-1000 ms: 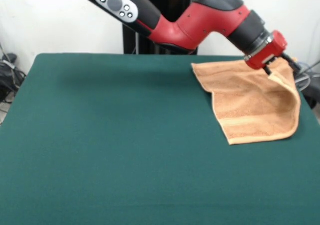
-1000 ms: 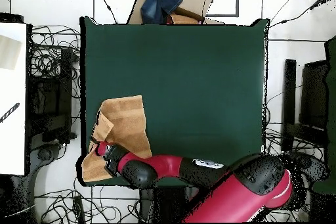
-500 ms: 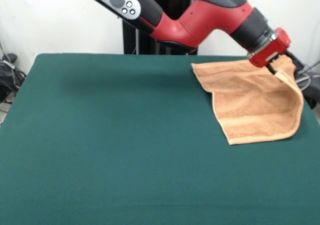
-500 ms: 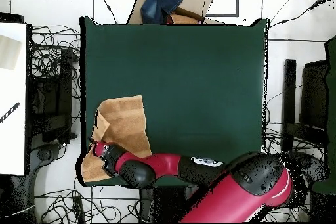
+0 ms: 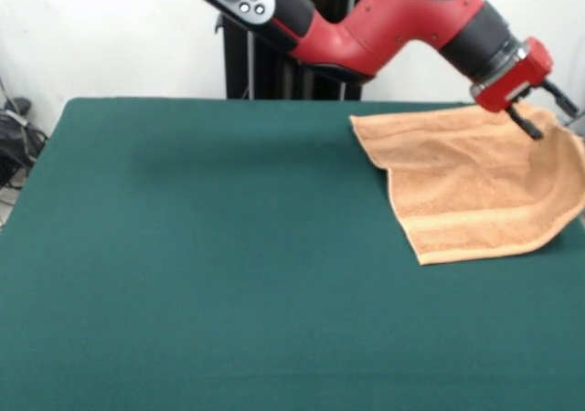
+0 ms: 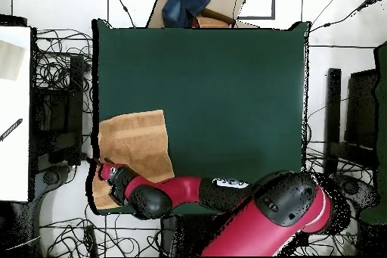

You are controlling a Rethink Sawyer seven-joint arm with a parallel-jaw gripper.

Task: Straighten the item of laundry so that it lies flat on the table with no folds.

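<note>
The orange-tan item of laundry (image 5: 466, 183) lies at the far right of the green table (image 5: 201, 247), mostly spread out, with a woven band near its front end. Its right side runs out of the picture, slightly raised there. My gripper (image 5: 548, 114) hovers over the towel's far right corner, fingers (image 5: 531, 125) apart and open, holding nothing. From above, the towel (image 6: 136, 143) reaches the table's (image 6: 227, 81) left edge, and the gripper (image 6: 100, 169) sits at its lower left corner, with the arm covering the towel's lower edge.
A cardboard box with a blue cloth (image 6: 198, 4) stands past the table's top edge in the overhead view. Cables (image 6: 57, 73) lie round the table. A white surface (image 6: 15, 111) is at the left.
The gripper carried the folded-over corner outward toward the table's edge and let it go. The fold has opened and the towel now lies wider.
</note>
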